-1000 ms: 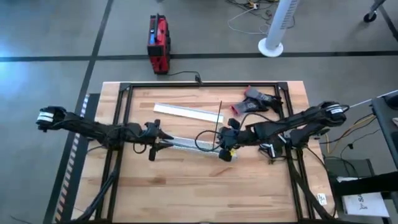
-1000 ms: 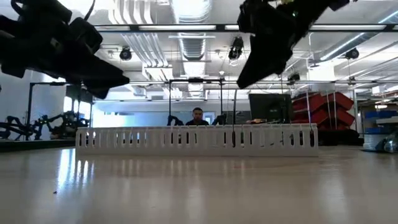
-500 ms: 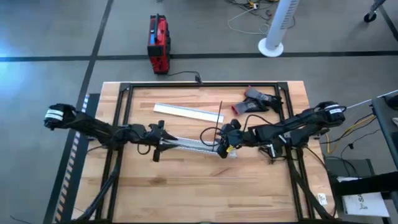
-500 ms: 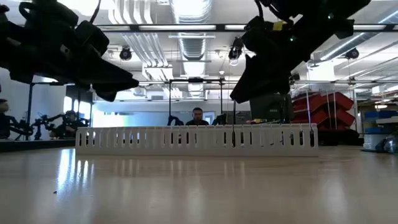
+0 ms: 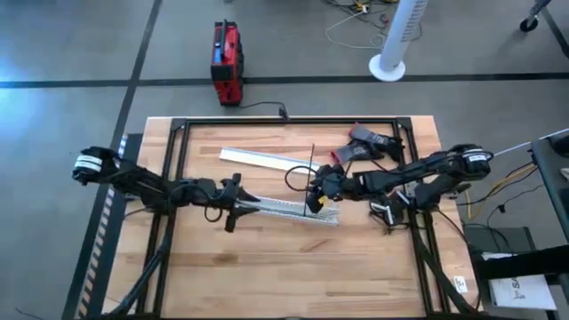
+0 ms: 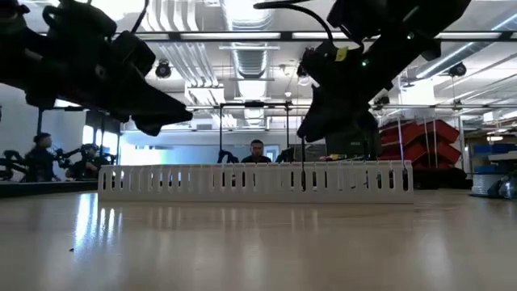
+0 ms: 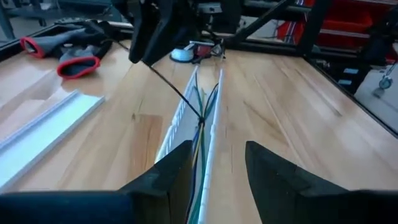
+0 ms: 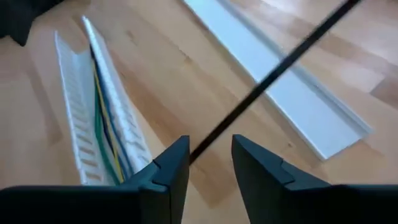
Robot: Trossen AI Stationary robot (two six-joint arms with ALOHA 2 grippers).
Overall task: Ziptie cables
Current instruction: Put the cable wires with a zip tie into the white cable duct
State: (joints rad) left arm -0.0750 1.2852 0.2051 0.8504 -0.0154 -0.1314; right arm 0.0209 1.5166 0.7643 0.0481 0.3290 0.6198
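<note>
The white slotted channel (image 5: 284, 208) lies on the table's middle with the cables (image 7: 200, 140) inside it, greenish, pale and dark. The ziptie (image 7: 174, 90), a thin black strip, rises from the cables and slants toward the far edge. My right gripper (image 8: 210, 165) hangs just above the channel's right part, open, and the ziptie (image 8: 280, 68) runs out between its fingers. My left gripper (image 7: 219, 168) hovers open over the channel's left end (image 5: 242, 203), a finger on either side of it, clear above it in the low view. My right gripper has the ziptie's lower stretch (image 8: 198, 149) between its open fingers, close to one finger's inner side. I cannot tell whether that finger touches it. The ziptie's far end stands free in the air.
A flat white cover strip (image 5: 267, 160) lies beyond the channel. A dark pair of red-tipped gloves (image 5: 360, 147) sits at the far right. A black frame (image 5: 284, 120) borders the table. People (image 6: 256, 152) show in the room behind.
My left gripper has gone toward the table's right edge, up to the channel's left end. My right gripper has moved only a little, staying over the channel by the ziptie, and has come lower. Channel and ziptie have stayed in place.
</note>
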